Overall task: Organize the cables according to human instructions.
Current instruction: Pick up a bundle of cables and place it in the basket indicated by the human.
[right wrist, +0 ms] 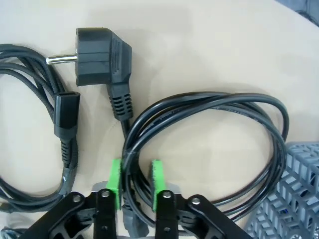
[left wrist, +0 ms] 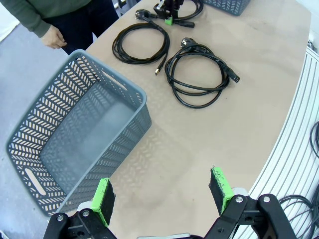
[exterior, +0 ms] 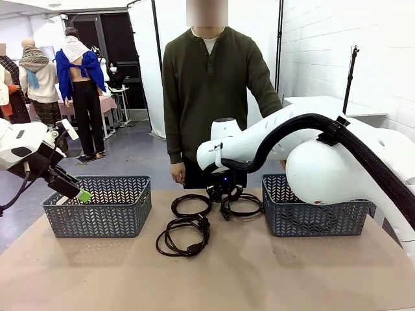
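Cable coils on the table: three, namely the rear left coil (left wrist: 117, 47), the rear right coil (right wrist: 224, 101) and the front coil (left wrist: 170, 74). Grey lattice baskets: two, namely the left basket (left wrist: 119, 144) and the right basket (exterior: 316, 220). Grippers: two, namely the left gripper (left wrist: 162, 188) and the right gripper (right wrist: 135, 173). Person (exterior: 207, 91) at the far side: one.

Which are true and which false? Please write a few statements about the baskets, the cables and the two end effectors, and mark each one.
1. The left basket holds no cable. True.
2. The left end effector grips a cable. False: it is open and holds nothing.
3. The right end effector has its pads on both sides of a coil's strands. True.
4. The person's hand touches a cable. False: it hangs by the person's body, apart from them.
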